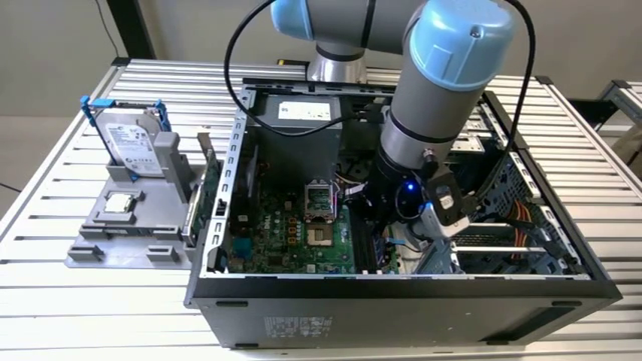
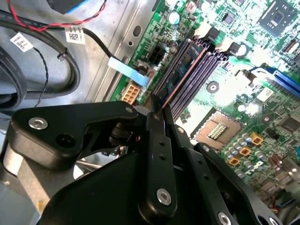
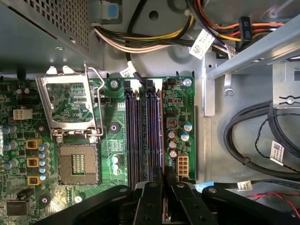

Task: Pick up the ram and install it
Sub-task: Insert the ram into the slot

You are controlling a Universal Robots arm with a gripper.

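Note:
My gripper (image 3: 163,177) is shut on the ram (image 3: 162,136), which I see edge-on as a thin strip with a copper-coloured edge. In the second wrist view the ram (image 2: 184,65) shows its blue face, running from the gripper (image 2: 157,111) along the memory slots (image 2: 197,70). It stands upright over the slot nearest the board's edge (image 3: 161,108). I cannot tell whether it is seated or still just above the slot. In the exterior view the gripper (image 1: 380,239) is low inside the open computer case (image 1: 401,301), over the motherboard (image 1: 291,233).
An open CPU socket (image 3: 77,164) with its raised lid (image 3: 70,105) lies beside the slots. Cable bundles (image 3: 154,40) and black cables (image 3: 248,136) run near the board's edge. Outside the case, a grey stand (image 1: 131,244) holds a hard drive (image 1: 135,143) and a CPU chip (image 1: 120,201).

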